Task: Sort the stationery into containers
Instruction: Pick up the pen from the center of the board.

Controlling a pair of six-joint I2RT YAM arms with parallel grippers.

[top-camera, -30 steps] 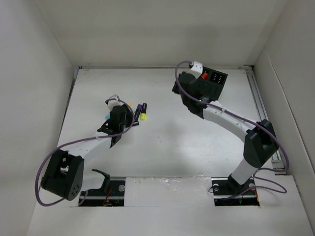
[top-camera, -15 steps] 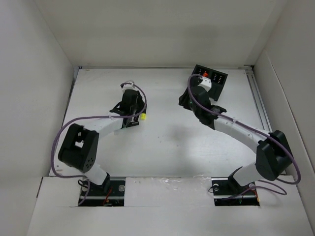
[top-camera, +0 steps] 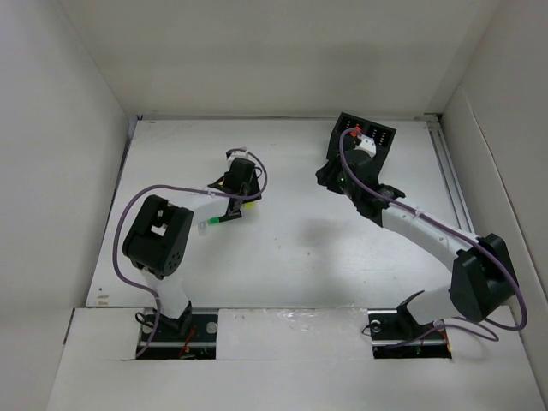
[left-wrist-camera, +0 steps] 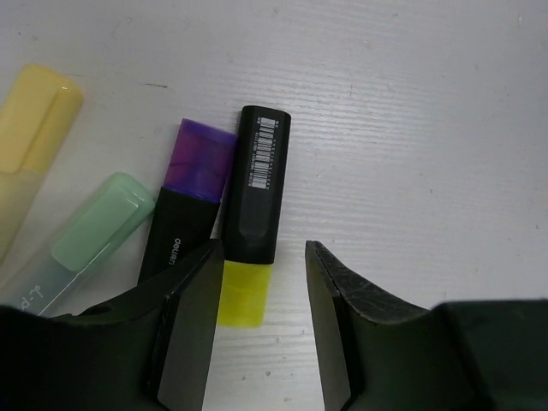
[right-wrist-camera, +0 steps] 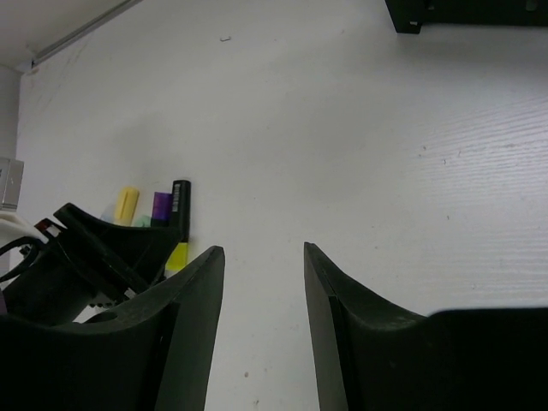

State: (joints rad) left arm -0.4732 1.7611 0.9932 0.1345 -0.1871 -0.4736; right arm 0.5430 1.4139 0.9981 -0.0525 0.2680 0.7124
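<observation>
Several highlighters lie side by side in the left wrist view: a black one with a yellow cap (left-wrist-camera: pixel 255 205), a black one with a purple end (left-wrist-camera: pixel 190 201), a pale green one (left-wrist-camera: pixel 90 231) and a yellow one (left-wrist-camera: pixel 30 137). My left gripper (left-wrist-camera: pixel 261 282) is open, low over the table, and the yellow cap lies between its jaws, close to the left finger. In the top view it (top-camera: pixel 241 204) covers most of the pens (top-camera: pixel 249 204). My right gripper (right-wrist-camera: pixel 261 257) is open and empty above bare table, near the black box (top-camera: pixel 377 137).
White walls enclose the table on three sides. The box's corner shows at the top right of the right wrist view (right-wrist-camera: pixel 462 13). The left gripper (right-wrist-camera: pixel 94 257) and the pens (right-wrist-camera: pixel 175 210) show at its left.
My left arm has swung right and forward until its gripper is over the highlighters. My right arm has shifted so that more of the black box shows.
</observation>
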